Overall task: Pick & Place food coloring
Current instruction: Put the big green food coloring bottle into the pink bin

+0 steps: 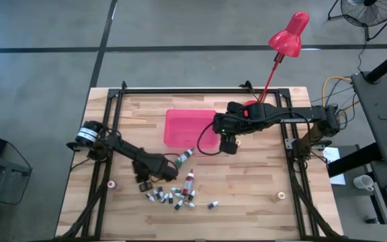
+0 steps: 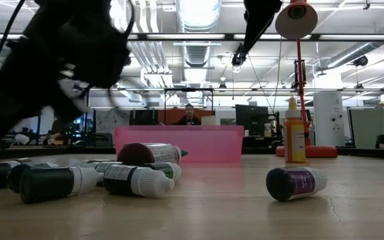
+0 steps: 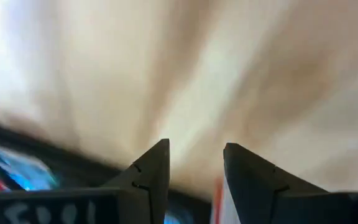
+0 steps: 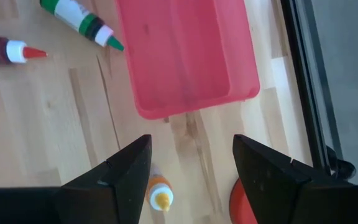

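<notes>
The food coloring lies on the wooden table: a green tube (image 1: 185, 157), a red tube (image 1: 189, 181) and several small white-capped vials (image 1: 170, 196), with one vial (image 1: 213, 204) apart. They all lie on their sides. An orange bottle (image 4: 160, 194) stands upright (image 2: 295, 133) near the red tray (image 1: 190, 128). My left gripper (image 1: 172, 172) is low beside the small vials, and its fingers (image 3: 196, 152) are open over blurred table. My right gripper (image 1: 228, 146) hangs open (image 4: 191, 146) high over the orange bottle, by the tray's right side.
A red desk lamp (image 1: 289, 33) stands at the far right, its base (image 4: 244, 205) close to the orange bottle. Black frame rails (image 1: 291, 154) run along the table's sides. Two small bottles stand toward the near edge.
</notes>
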`<state>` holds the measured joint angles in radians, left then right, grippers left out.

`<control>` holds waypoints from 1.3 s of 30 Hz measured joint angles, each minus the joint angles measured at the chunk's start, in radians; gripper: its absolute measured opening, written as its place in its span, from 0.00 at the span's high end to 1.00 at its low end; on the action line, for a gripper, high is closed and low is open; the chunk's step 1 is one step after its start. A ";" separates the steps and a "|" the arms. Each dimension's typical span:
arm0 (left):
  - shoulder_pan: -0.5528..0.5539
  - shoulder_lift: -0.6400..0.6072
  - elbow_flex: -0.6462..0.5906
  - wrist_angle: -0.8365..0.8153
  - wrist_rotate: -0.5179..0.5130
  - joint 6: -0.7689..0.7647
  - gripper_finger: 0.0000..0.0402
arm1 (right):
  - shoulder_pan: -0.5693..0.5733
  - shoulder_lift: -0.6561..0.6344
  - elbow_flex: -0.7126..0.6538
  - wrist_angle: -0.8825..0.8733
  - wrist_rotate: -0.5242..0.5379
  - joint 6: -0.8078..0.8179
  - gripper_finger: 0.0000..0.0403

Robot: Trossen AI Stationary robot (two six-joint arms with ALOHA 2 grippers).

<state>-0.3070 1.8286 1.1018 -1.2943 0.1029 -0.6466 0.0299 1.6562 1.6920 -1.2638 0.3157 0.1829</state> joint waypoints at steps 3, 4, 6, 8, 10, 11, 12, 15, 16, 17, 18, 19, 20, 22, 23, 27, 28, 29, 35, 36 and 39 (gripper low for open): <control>0.022 0.000 0.067 0.070 -0.167 -0.054 0.69 | 0.000 0.000 0.000 -0.018 0.000 0.006 0.46; 0.031 0.000 0.093 0.094 -0.217 -0.065 0.69 | 0.000 0.000 0.000 -0.022 0.000 0.011 0.46; 0.055 0.000 0.146 0.131 -0.296 -0.072 0.69 | 0.000 0.000 0.000 -0.028 0.000 0.021 0.46; 0.082 0.000 0.196 0.179 -0.328 -0.073 0.69 | 0.000 0.000 0.000 -0.041 0.000 0.032 0.46; 0.112 0.000 0.236 0.246 -0.328 -0.077 0.69 | 0.000 0.000 0.000 -0.050 0.000 0.049 0.46; 0.125 0.000 0.253 0.281 -0.323 -0.086 0.69 | 0.000 0.000 0.000 -0.054 -0.001 0.056 0.46; 0.138 0.000 0.266 0.314 -0.317 -0.094 0.69 | 0.000 0.000 0.000 -0.063 -0.001 0.066 0.46; 0.171 0.000 0.283 0.398 -0.256 -0.119 0.69 | 0.000 0.000 0.000 -0.109 -0.002 0.109 0.46; 0.180 0.000 0.283 0.419 -0.234 -0.128 0.69 | 0.000 0.000 0.000 -0.129 -0.002 0.122 0.46; 0.186 0.000 0.283 0.435 -0.225 -0.134 0.69 | 0.000 0.000 0.000 -0.148 -0.002 0.135 0.46; 0.192 0.000 0.283 0.442 -0.225 -0.142 0.69 | 0.000 0.000 0.000 -0.162 -0.002 0.151 0.46; 0.196 0.000 0.283 0.442 -0.227 -0.150 0.69 | 0.000 0.000 0.000 -0.174 -0.002 0.165 0.46; 0.201 0.000 0.283 0.441 -0.239 -0.157 0.69 | 0.001 0.000 0.000 -0.183 -0.003 0.176 0.46; 0.204 0.000 0.282 0.439 -0.285 -0.161 0.69 | 0.003 0.000 0.000 -0.187 -0.003 0.192 0.46; 0.204 0.000 0.279 0.439 -0.316 -0.162 0.69 | 0.003 0.000 0.000 -0.187 -0.003 0.202 0.46; 0.204 0.000 0.258 0.443 -0.348 -0.163 0.69 | 0.007 0.000 0.000 -0.187 -0.009 0.216 0.46; 0.203 0.000 0.246 0.454 -0.347 -0.163 0.69 | 0.007 0.000 0.000 -0.187 -0.010 0.217 0.46; 0.203 0.002 0.232 0.468 -0.342 -0.163 0.69 | 0.007 0.000 0.000 -0.186 -0.010 0.218 0.46; 0.192 0.005 0.180 0.488 -0.324 -0.162 0.69 | 0.007 0.000 0.000 -0.165 -0.010 0.216 0.46; 0.189 0.005 0.177 0.493 -0.325 -0.161 0.69 | 0.007 0.000 0.000 -0.160 -0.010 0.215 0.46; 0.186 0.005 0.169 0.527 -0.292 -0.141 0.69 | 0.007 0.000 0.000 -0.157 -0.010 0.214 0.46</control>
<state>-0.1214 1.8336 1.2707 -0.7672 -0.1888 -0.7872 0.0372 1.6562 1.6920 -1.4210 0.3061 0.3974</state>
